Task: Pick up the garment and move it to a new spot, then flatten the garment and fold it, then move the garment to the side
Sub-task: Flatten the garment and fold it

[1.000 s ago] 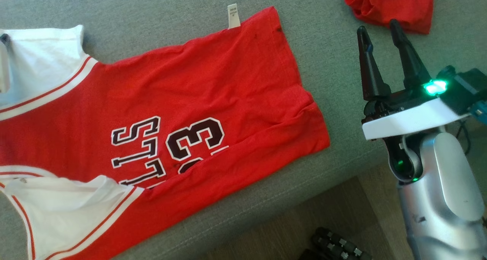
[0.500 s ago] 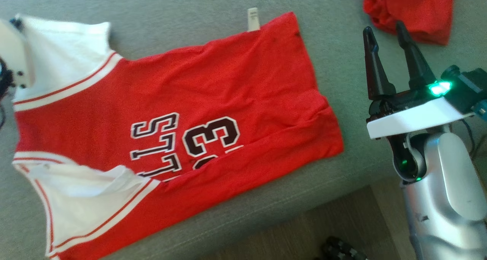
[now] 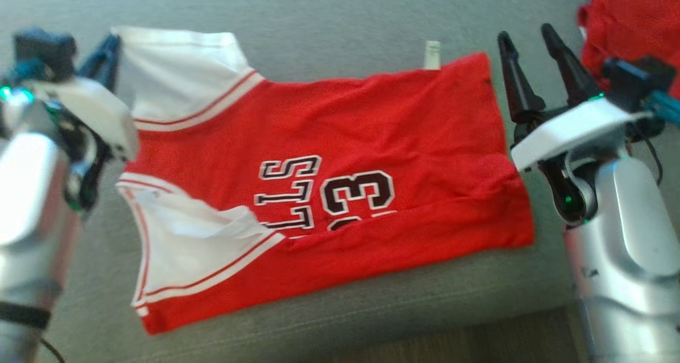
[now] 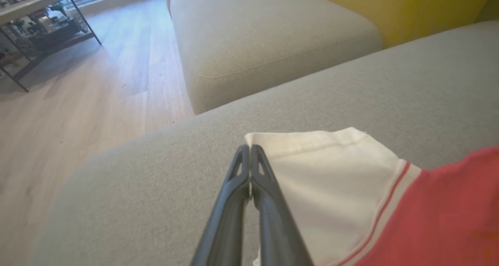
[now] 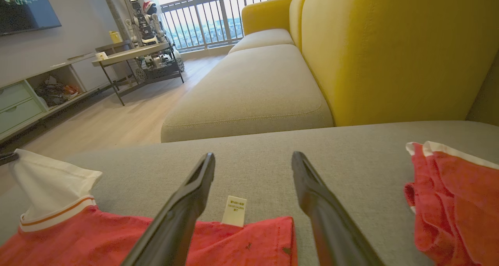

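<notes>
The garment (image 3: 340, 134) is a red jersey with white sleeves and dark lettering, lying on the grey sofa seat (image 3: 319, 12) with its near side folded over part of the lettering. My left gripper (image 3: 109, 47) is shut on the outer corner of the far white sleeve (image 3: 180, 70). In the left wrist view its fingertips (image 4: 249, 147) meet at that sleeve's corner (image 4: 323, 168). In the right wrist view the same sleeve (image 5: 46, 180) stands lifted into a peak. My right gripper (image 3: 526, 33) is open beside the jersey's hem, with nothing between its fingers. From the right wrist, that gripper (image 5: 254, 157) hovers above the hem's white tag (image 5: 234, 210).
A second red garment (image 3: 632, 28) lies crumpled on the seat just right of my right gripper, and it also appears in the right wrist view (image 5: 448, 196). The seat's front edge drops to the wooden floor (image 3: 478, 347). A yellow backrest (image 5: 390, 51) and a beige cushion (image 4: 265, 36) lie beyond.
The head camera has swung left, bringing my left arm into the picture. My left gripper has shut on the sleeve corner. The right gripper has stayed open.
</notes>
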Tool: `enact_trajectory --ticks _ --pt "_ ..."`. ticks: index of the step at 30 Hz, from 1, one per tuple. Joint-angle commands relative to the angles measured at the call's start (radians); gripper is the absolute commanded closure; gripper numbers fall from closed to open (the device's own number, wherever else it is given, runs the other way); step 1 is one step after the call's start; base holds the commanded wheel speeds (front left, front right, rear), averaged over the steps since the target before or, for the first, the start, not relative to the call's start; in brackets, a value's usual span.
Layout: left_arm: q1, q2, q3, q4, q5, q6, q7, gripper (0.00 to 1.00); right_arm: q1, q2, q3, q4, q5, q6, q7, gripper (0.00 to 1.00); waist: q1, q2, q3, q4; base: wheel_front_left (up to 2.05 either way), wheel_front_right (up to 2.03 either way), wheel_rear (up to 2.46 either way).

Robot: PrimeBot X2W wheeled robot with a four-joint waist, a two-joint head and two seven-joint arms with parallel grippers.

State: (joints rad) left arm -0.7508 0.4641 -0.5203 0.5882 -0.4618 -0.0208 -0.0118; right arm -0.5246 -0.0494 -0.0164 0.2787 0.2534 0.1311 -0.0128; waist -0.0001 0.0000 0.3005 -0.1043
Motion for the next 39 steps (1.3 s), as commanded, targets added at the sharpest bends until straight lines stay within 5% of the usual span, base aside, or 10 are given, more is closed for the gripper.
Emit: enact_trajectory --ticks 1,10,23,39 --pt "-0.022 0.038 0.049 -0.044 -0.004 0.018 -0.022 1.0 -0.038 -0.001 0.023 -0.018 -0.004 0.0 0.012 0.0 0.0001 0.0 -0.032 0.041 0.0 0.0 0.0" --pt "0.12 -0.017 0.047 -0.204 0.001 0.13 -0.107 1.0 -0.202 -0.074 0.081 0.28 -0.055 0.0 0.151 0.0 0.0001 0.0 -0.043 0.108 0.0 0.0 0.0" --pt "0.152 -0.019 0.002 -0.271 0.021 0.15 -0.076 1.0 -0.342 -0.183 0.121 0.638 -0.104 0.0 0.152 0.0 0.0001 0.0 -0.02 0.145 0.0 0.0 0.0" --pt "0.132 -0.006 -0.011 -0.293 0.024 0.156 -0.057 1.0 -0.446 -0.209 0.155 0.839 -0.125 0.0 0.071 0.0 0.0001 0.0 0.01 0.166 0.0 0.0 0.0"
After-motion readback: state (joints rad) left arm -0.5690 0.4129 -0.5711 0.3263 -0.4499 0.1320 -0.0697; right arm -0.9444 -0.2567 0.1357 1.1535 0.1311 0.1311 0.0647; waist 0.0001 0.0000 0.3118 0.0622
